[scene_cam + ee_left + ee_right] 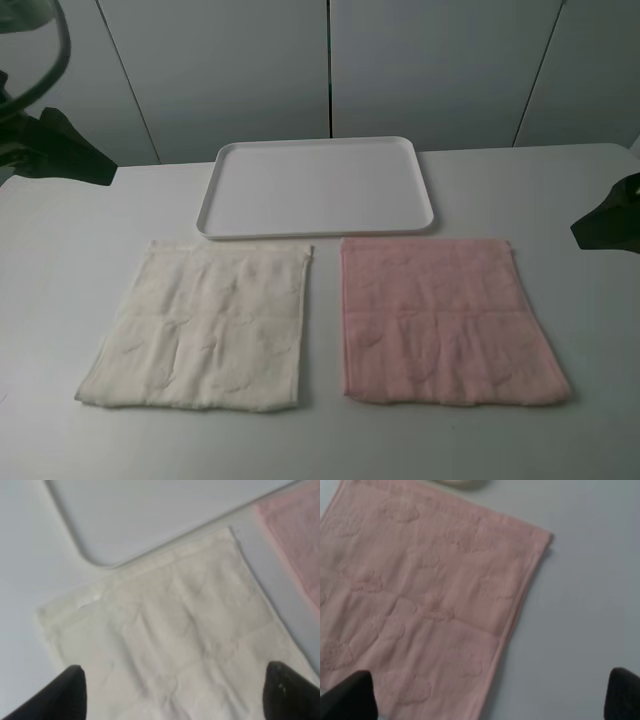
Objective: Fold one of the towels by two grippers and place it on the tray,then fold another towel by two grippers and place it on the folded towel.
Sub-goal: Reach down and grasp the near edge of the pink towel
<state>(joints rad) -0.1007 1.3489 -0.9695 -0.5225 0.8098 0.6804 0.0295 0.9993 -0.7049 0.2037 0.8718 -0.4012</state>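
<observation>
The pale pink towel lies flat and unfolded on the table at the right, just in front of the empty white tray. The cream-white towel lies flat to its left. My left gripper hangs open above the cream-white towel, both fingertips apart from the cloth. My right gripper hangs open over the right edge of the pink towel, holding nothing. In the exterior high view only dark parts of the left arm and right arm show at the frame's sides.
The white table carries only the tray and both towels. Grey cabinet panels stand behind the table. A tray corner and a strip of pink towel show in the left wrist view.
</observation>
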